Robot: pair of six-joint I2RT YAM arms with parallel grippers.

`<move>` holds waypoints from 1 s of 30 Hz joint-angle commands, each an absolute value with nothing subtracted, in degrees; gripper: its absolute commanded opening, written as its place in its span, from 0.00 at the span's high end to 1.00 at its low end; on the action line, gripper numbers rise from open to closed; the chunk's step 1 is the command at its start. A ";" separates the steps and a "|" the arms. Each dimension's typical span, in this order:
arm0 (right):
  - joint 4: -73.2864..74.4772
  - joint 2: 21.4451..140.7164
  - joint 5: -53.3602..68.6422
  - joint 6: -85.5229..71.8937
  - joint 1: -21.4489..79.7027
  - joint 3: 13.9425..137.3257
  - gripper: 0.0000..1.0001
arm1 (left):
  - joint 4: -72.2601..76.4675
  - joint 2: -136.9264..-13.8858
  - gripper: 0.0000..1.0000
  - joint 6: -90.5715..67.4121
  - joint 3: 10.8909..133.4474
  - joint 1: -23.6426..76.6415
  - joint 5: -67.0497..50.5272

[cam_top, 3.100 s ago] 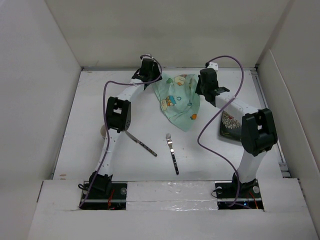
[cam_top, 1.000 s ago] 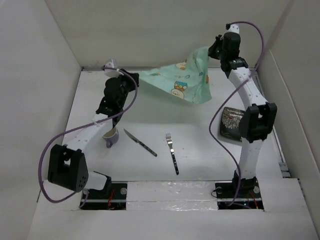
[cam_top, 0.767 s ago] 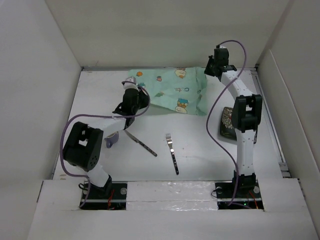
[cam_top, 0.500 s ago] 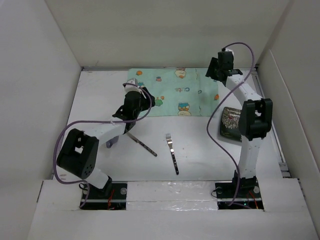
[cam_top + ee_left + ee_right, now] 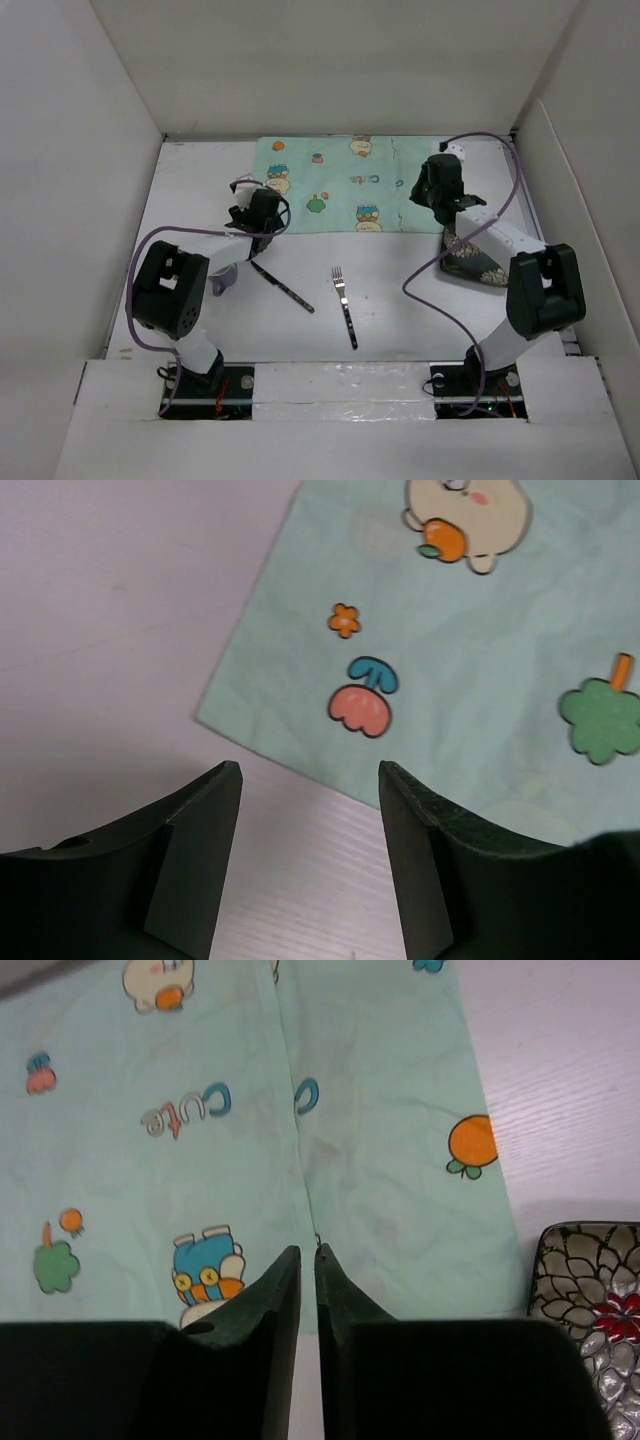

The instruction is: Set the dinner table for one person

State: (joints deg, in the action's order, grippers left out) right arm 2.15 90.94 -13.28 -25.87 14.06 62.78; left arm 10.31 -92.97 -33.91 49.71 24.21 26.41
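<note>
Matte white surface, roughly square, walled by white upright panels. From above: mint-green printed cloth spread flat at far edge; metal fork and knife nearer; glossy patterned plate at right.

Left wrist: left hand spread apart at cloth corner.

Right wrist: right hand nearly closed, slim gap, over cloth's hem.
</note>
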 commanded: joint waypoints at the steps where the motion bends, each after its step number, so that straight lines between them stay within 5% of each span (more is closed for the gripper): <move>1: -0.38 93.41 -14.06 -26.63 16.78 66.50 0.71 | 6.33 -96.22 0.47 -32.96 53.77 23.29 29.62; 3: 3.33 97.72 -13.45 -25.49 17.57 68.64 0.59 | 3.71 -97.46 0.47 -33.04 55.19 23.29 30.05; 6: 3.17 99.84 -10.38 -25.75 18.89 68.74 0.55 | 3.16 -97.47 0.47 -32.96 54.67 23.29 31.20; 15: 0.53 96.60 -11.16 -27.77 24.08 62.32 0.54 | 2.82 -95.27 0.44 -36.56 51.58 21.89 33.05; 30: -6.50 84.64 -11.60 -27.77 32.87 53.00 0.55 | 2.55 -103.44 0.60 -38.06 59.06 18.98 25.40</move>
